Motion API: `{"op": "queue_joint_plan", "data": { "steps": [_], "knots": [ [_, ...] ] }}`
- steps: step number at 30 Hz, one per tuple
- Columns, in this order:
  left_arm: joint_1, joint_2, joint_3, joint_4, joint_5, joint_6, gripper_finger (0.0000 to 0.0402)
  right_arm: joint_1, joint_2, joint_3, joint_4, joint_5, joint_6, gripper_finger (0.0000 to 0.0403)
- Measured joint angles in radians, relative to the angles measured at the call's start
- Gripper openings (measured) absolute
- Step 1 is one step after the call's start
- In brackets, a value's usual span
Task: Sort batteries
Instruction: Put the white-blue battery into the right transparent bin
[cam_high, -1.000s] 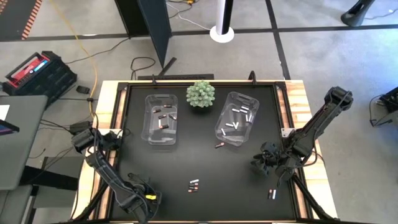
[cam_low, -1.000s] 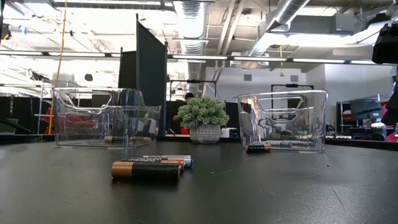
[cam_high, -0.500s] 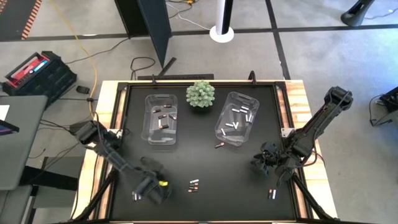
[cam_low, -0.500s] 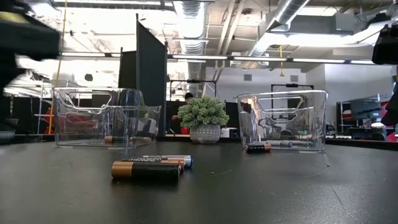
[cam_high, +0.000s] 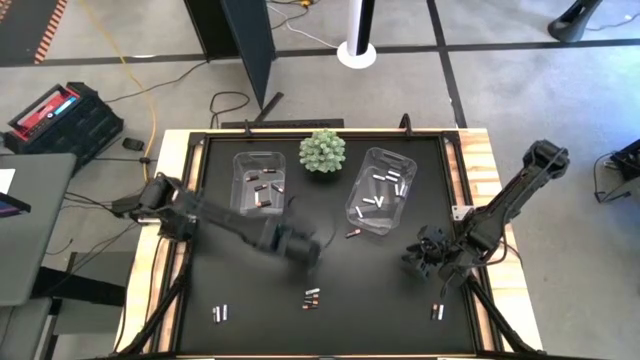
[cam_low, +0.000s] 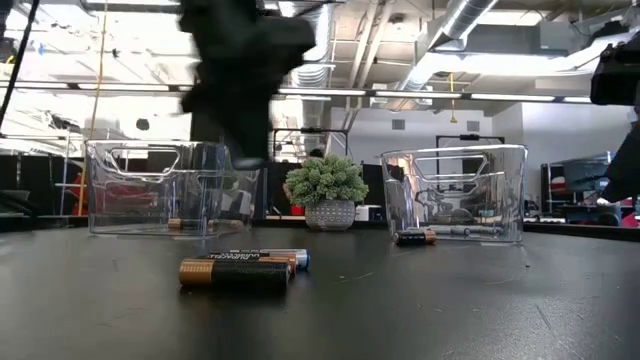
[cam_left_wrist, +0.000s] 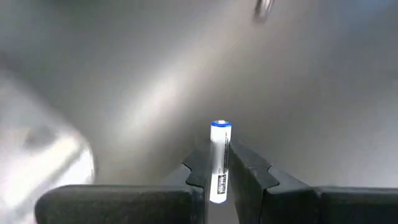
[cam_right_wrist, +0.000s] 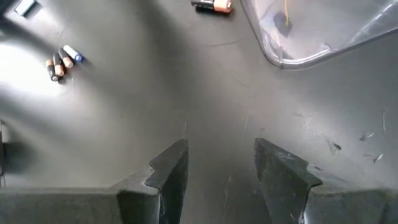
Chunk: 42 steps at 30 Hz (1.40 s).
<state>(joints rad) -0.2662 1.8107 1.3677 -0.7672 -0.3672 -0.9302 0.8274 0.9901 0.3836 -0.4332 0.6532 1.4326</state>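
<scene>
Two clear bins sit on my black worktop: the left bin holds dark cells, the right bin holds pale ones, and a green spiky plant stands between them at 12 o'clock. My left pincer is clamped on a silver-white battery with a blue end, which stands up between the fingers. In the high view that arm reaches over the middle of the worktop, its pincer blurred, just off the left bin's near corner. My right pincer hangs with its fingers apart and nothing between them, above bare worktop toward 4 o'clock. Loose batteries lie about: a small cluster near 6 o'clock, a pair at 7 o'clock, another pair at 5 o'clock, and one dark cell with a copper end touching or just beside the right bin's near wall.
</scene>
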Motion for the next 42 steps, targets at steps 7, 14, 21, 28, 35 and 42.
{"op": "queue_joint_plan", "data": {
  "steps": [7, 14, 21, 28, 35, 42],
  "knots": [
    [0.246, 0.006, 0.166, 0.218, 0.042, 0.456, 0.0037, -0.056, 0.000, 0.000, 0.000, 0.000, 0.017, 0.0201],
    [0.434, 0.085, 0.331, 0.328, 0.221, 0.733, 0.0037, -0.124, 0.002, 0.000, 0.018, 0.000, 0.044, 0.0201],
    [0.493, 0.290, 0.547, 0.292, 0.363, 0.869, 0.0037, -0.186, 0.041, 0.000, 0.081, 0.001, 0.045, 0.0201],
    [0.496, 0.501, 0.784, 0.205, 0.440, 0.978, 0.0037, -0.192, 0.083, 0.000, 0.110, -0.002, 0.147, 0.0201],
    [0.496, 0.629, 0.892, 0.149, 0.442, 1.027, 0.0037, -0.185, 0.124, 0.000, 0.176, -0.003, 0.175, 0.0201],
    [0.494, 0.660, 0.884, 0.104, 0.441, 1.058, 0.0037, -0.185, 0.157, 0.001, 0.225, -0.003, 0.194, 0.0201]
  ]
}}
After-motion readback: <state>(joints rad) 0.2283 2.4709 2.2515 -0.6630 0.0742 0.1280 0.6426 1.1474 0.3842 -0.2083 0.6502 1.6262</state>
